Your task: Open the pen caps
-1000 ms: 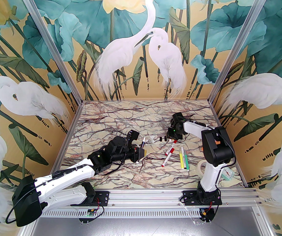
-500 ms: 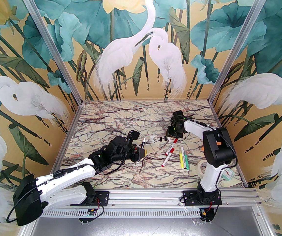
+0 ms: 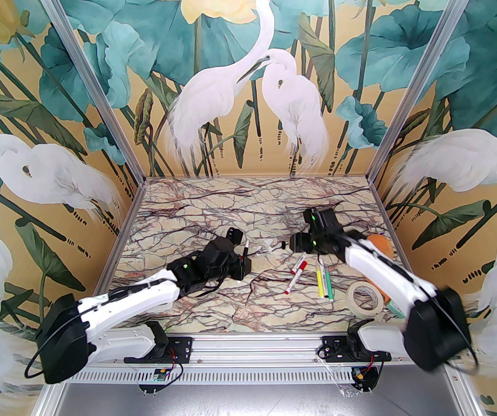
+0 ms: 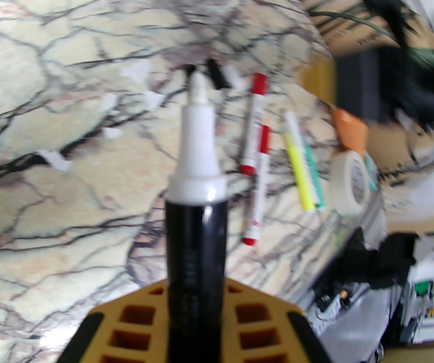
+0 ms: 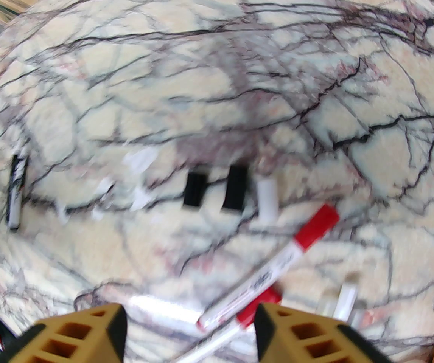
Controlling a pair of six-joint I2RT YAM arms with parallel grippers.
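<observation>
My left gripper (image 3: 243, 264) is shut on a black marker (image 4: 196, 217) whose bare white tip points away from the wrist camera, with no cap on it. Two loose black pen caps (image 5: 195, 195) (image 5: 235, 187) and a whitish cap (image 5: 268, 199) lie in a row on the marble. My right gripper (image 5: 190, 327) hovers just near of that row, fingers (image 5: 103, 331) wide apart and nothing between them. A red cap (image 5: 317, 225) sits on one of two red-capped white markers (image 3: 299, 267) lying under the right gripper.
A yellow marker (image 3: 319, 282) and a green marker (image 3: 327, 282) lie right of the red ones. A cream tape roll (image 3: 365, 299) sits near the right arm, with an orange object (image 3: 380, 243) behind it. Small white scraps (image 4: 54, 161) dot the marble table (image 3: 213, 202).
The right arm has swung low to the right and its gripper has opened. The left gripper has shifted slightly back with the black marker still in it.
</observation>
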